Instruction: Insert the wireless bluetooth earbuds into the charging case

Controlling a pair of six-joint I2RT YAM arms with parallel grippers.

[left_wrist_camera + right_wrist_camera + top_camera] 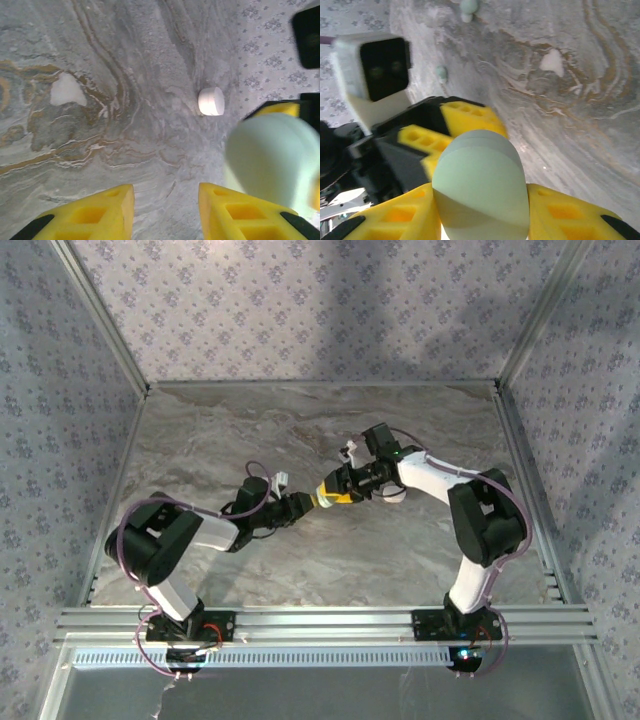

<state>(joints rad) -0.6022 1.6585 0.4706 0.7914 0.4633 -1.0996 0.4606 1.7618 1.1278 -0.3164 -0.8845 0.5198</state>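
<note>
Above the table (330, 560), the pale green charging case (480, 185) is gripped, seemingly closed, by the right pincer (482, 202). The left pincer (166, 200) is held open and empty just beside it. A possible earbud (441, 74) is seen on the table, well apart. The lid likely must be opened next.

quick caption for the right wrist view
Right gripper clamps a pale green case, left gripper close ahead, over the marble table.

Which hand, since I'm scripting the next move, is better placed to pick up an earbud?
Likely left: the left hand is empty, jaws apart, while the right hand is clamped on the pale green case.
</note>
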